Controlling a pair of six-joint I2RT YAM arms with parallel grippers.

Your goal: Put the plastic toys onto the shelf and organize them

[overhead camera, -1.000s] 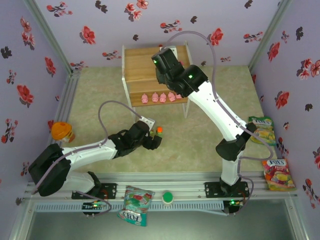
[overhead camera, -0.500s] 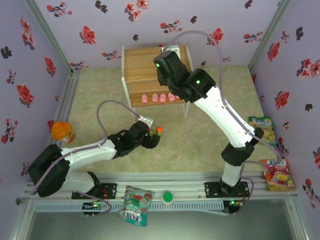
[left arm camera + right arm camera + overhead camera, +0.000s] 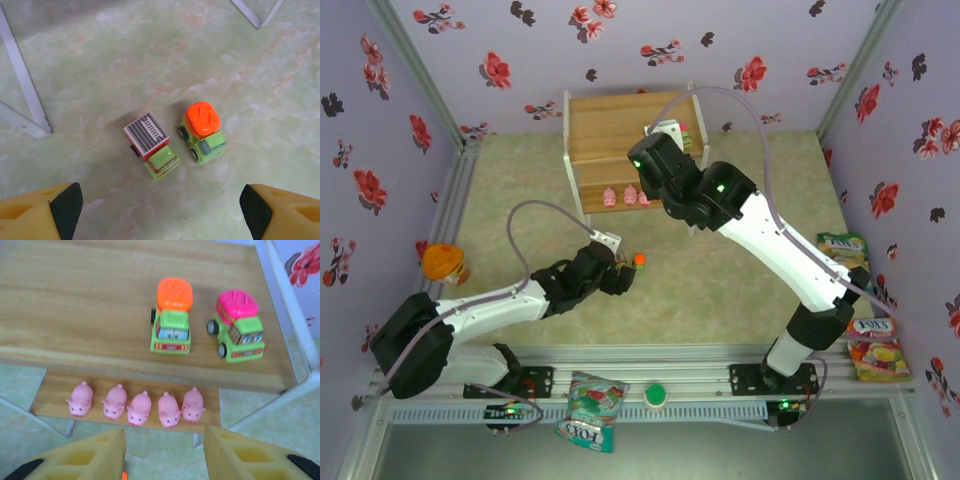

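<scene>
Two of the plastic toys, a green car with a striped grey-and-red top (image 3: 151, 145) and a green car with an orange top (image 3: 202, 131), stand side by side on the floor. My left gripper (image 3: 160, 212) hovers open just short of them, its pads (image 3: 65, 207) wide apart. On the shelf (image 3: 75, 295), an orange-topped car (image 3: 172, 315) and a pink-topped car (image 3: 237, 325) stand on the upper board. Several pink pigs (image 3: 140, 407) line the lower board. My right gripper (image 3: 165, 460) is open and empty in front of the pigs.
A round orange-topped item (image 3: 444, 262) sits at the left wall. Snack bags lie at the near rail (image 3: 592, 408) and by the right wall (image 3: 845, 258), (image 3: 875, 347). A green disc (image 3: 655, 395) rests on the rail. A white shelf leg (image 3: 25, 95) stands left of the floor cars.
The right arm has drawn back from over the shelf toward the near side, with its jaws unchanged. The left gripper has drawn back slightly from the floor cars.
</scene>
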